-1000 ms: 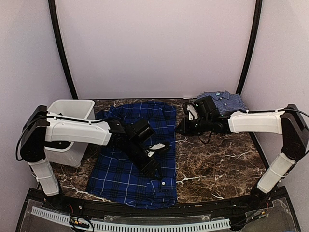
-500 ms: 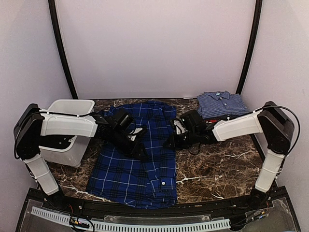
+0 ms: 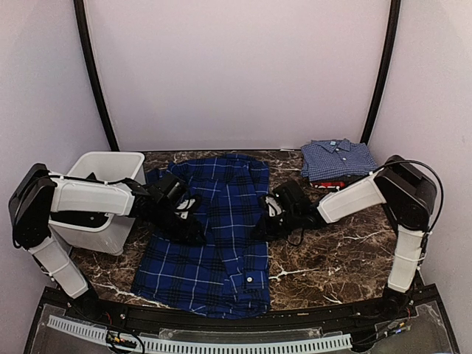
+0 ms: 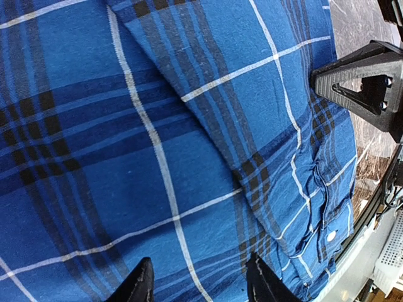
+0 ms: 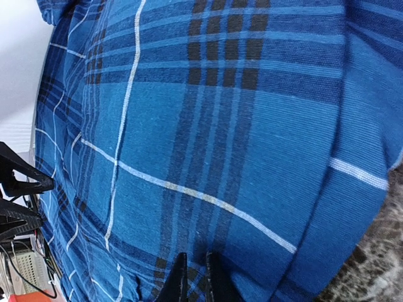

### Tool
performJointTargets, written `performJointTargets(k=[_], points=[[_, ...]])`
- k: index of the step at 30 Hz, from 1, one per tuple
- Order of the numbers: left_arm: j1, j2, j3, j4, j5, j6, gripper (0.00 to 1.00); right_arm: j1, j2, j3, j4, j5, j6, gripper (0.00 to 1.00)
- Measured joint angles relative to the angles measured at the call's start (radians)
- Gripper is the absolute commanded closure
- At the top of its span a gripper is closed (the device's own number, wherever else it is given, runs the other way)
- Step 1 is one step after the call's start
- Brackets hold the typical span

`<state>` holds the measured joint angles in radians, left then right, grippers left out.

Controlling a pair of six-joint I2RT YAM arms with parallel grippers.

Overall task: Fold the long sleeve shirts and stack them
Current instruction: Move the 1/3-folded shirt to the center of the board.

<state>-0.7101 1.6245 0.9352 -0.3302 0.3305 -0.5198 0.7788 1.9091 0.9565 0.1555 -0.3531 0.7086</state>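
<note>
Shirts lie in two places on the marble worktop (image 3: 339, 254). The deep-blue plaid shirt (image 3: 221, 254) is spread out flat in the middle, reaching from the far wall almost to the near edge. At the far right corner the lighter blue fine-check shirt (image 3: 338, 157) sits folded, collar up, on top of the red shirt (image 3: 330, 184), of which only a thin edge shows.

The left hand (image 3: 190, 226) hangs low over the left half of the plaid shirt. Its fingers (image 4: 140, 286) are spread, with smooth cloth between them and nothing pinched. The right hand (image 3: 263, 219) is at the plaid shirt's right edge. Its fingers (image 5: 178, 280) are pressed almost together, with their tips down close to the cloth. A white bin (image 3: 110, 158) stands on the worktop's left side, beside the shirt and under the left arm.
</note>
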Motion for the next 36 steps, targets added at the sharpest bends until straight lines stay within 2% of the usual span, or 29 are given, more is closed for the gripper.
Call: performJointTargets(k=[4,8,12,16,24,36], points=[[0.001,-0.023,-0.015,0.0,-0.016,-0.007,0.51,0.0,-0.029,0.016,-0.058,0.019,-0.002,0.89],[0.001,-0.026,-0.018,0.0,-0.029,-0.009,0.52,0.0,-0.035,0.122,-0.104,0.031,-0.019,0.89],[0.002,-0.033,-0.018,-0.001,-0.051,-0.009,0.52,0.0,0.014,0.284,-0.089,0.018,-0.023,0.9],[0.008,-0.04,-0.018,-0.019,-0.105,-0.01,0.52,0.0,0.095,0.368,-0.05,-0.012,-0.017,0.9],[0.018,-0.025,-0.011,-0.07,-0.218,-0.022,0.55,-0.008,0.246,0.38,-0.033,-0.053,0.002,0.91],[-0.016,0.082,0.029,-0.043,-0.208,-0.078,0.56,-0.087,0.28,0.34,0.05,-0.084,0.014,0.91]])
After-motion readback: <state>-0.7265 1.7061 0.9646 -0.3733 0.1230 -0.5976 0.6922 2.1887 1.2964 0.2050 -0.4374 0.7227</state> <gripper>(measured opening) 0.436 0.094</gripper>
